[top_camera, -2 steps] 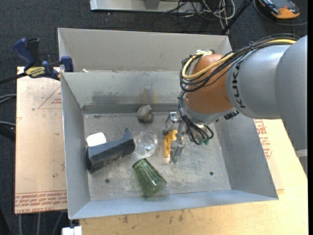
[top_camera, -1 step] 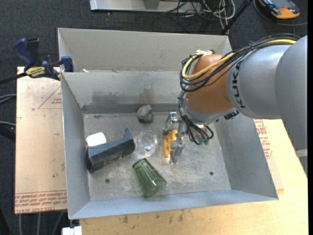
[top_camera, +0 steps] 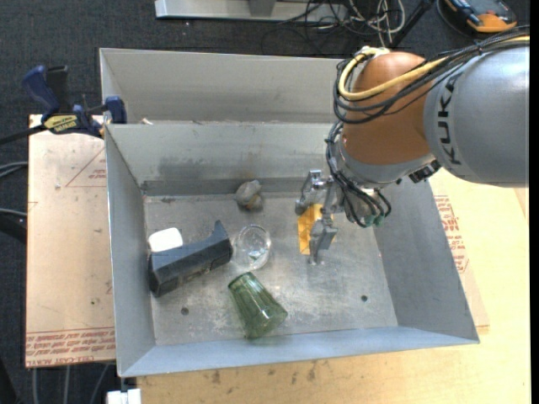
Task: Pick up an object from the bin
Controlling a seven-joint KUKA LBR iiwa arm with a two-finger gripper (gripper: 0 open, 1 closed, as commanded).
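Yellow piece (top_camera: 304,219), right of clear cup (top_camera: 253,244): end effector (top_camera: 312,227) grips it. Grasp looks made; lift clear of bin (top_camera: 210,154) left.

We see a silver arm (top_camera: 493,116) lettered KUKA, an orange wrist cover (top_camera: 387,112), yellow-black cables (top_camera: 364,57) looping at its twelve o'clock, and a steel gripper (top_camera: 313,223).

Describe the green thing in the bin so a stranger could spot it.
Start at the grey metal bin and look along its near wall, at the view's bottom. A green see-through glass lies on its side, below a clear round glass. It alone is green.
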